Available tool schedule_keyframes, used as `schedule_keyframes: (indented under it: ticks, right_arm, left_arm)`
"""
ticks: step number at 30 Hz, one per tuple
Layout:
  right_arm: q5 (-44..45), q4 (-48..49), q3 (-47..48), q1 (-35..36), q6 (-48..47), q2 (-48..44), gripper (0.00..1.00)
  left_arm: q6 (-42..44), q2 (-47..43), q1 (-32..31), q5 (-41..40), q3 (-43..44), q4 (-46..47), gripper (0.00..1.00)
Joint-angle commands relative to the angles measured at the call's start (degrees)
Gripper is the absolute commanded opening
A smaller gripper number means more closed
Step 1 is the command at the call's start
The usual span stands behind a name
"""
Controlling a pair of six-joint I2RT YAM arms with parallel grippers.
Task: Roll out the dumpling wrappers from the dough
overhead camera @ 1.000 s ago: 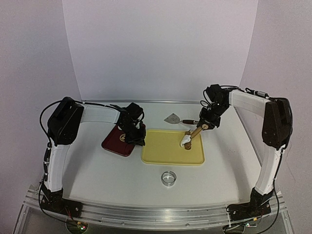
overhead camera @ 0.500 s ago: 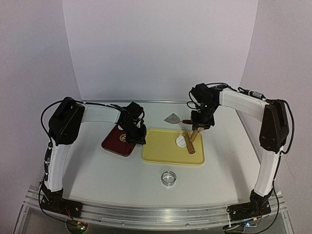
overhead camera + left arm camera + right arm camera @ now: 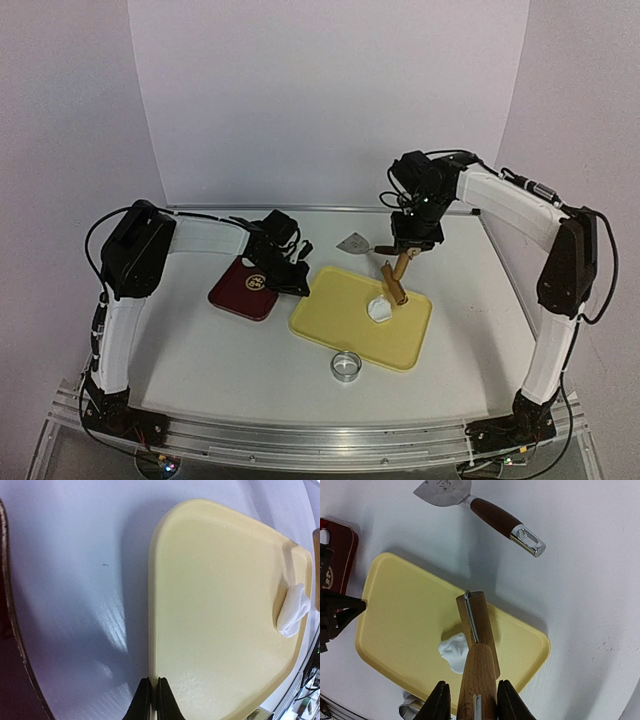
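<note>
Right hand (image 3: 473, 700), arm arched high, grips tilted rolling pin (image 3: 479, 625).

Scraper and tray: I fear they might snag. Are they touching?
Apart. The right wrist view shows bare table between the scraper and the yellow tray's rim.

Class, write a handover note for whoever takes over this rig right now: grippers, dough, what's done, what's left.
Left gripper: shut, at the tray's left edge.
Right gripper: shut on the rolling pin, which is beside the dough.
Dough: one unflattened lump on the tray.
Done: no wrappers yet.
Left: roll the dough flat, cut discs with the ring cutter on the table near the tray.
</note>
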Motion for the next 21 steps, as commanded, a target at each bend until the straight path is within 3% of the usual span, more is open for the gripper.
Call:
schedule_keyframes:
  ticks: [1,8,15,21]
  right_arm:
    - [-0.9,-3.9,5.5,-0.2,-0.7,-4.0,0.0]
    - [-10.9,-6.2,2.3,-3.4,2.0,-3.9,0.0]
    - [-30.6,5.5,-11.7,-11.0,2.9,-9.7,0.0]
    - [-39.3,10.5,-16.6,-14.7,1.6,-13.8,0.0]
  left_arm:
    - [10.1,0.2,-0.3,2.6,1.5,0.5,0.0]
    - [8.5,0.7,-0.3,1.0,2.4,-0.6,0.0]
    - [6.2,0.1,-0.3,0.4,0.9,0.2,0.0]
    - [5.7,-0.9,-0.3,0.1,-0.2,0.5,0.0]
